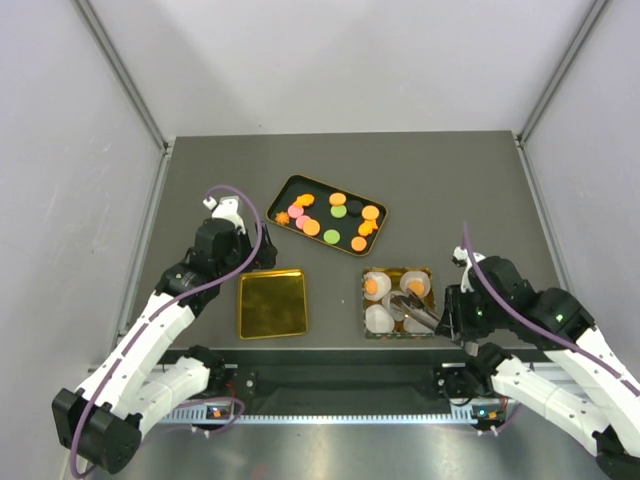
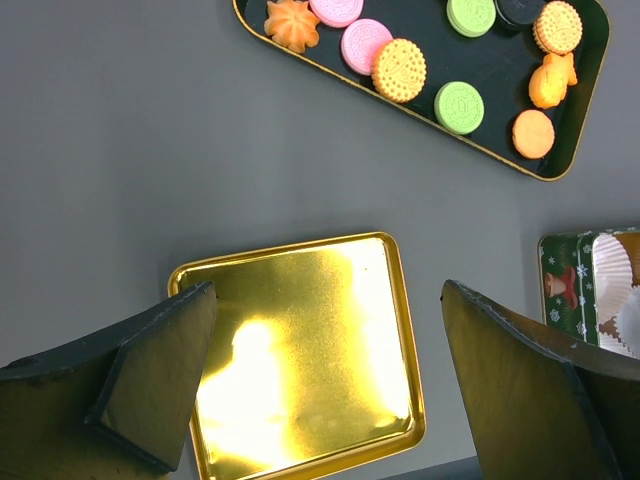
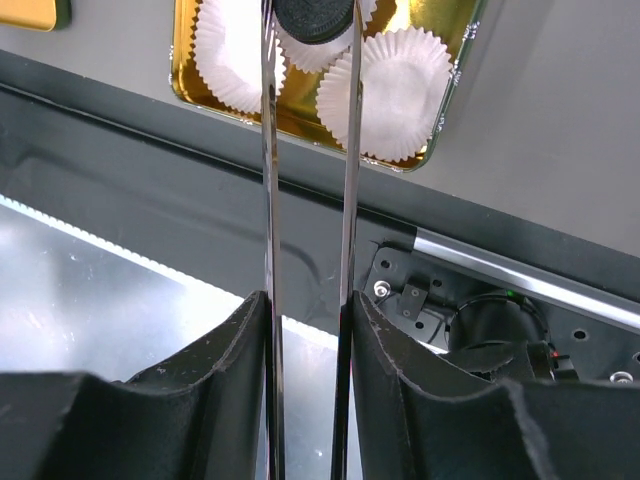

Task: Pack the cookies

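Left gripper (image 2: 325, 300) spread wide with nothing in it, right gripper (image 3: 305, 300) closed narrow on the tongs (image 3: 268, 150), which pinch a black cookie (image 3: 313, 18).

Under my open left fingers lies a shallow gold tray (image 2: 300, 400) on the grey table (image 2: 120, 150). Ahead of them and off to the right sits a black tray (image 2: 500, 110) with the loose cookies (image 2: 400, 70): orange, pink and green rounds, plus an orange flower-shaped one at its left end. Further right, my right fingers press both metal arms of the tongs together. Past their tips the black cookie sits over the white paper cups (image 3: 395, 90) in a gold-lined tin (image 3: 290, 112); whether it touches a cup I cannot tell. In the top view, two cups each hold an orange cookie (image 1: 373, 287).
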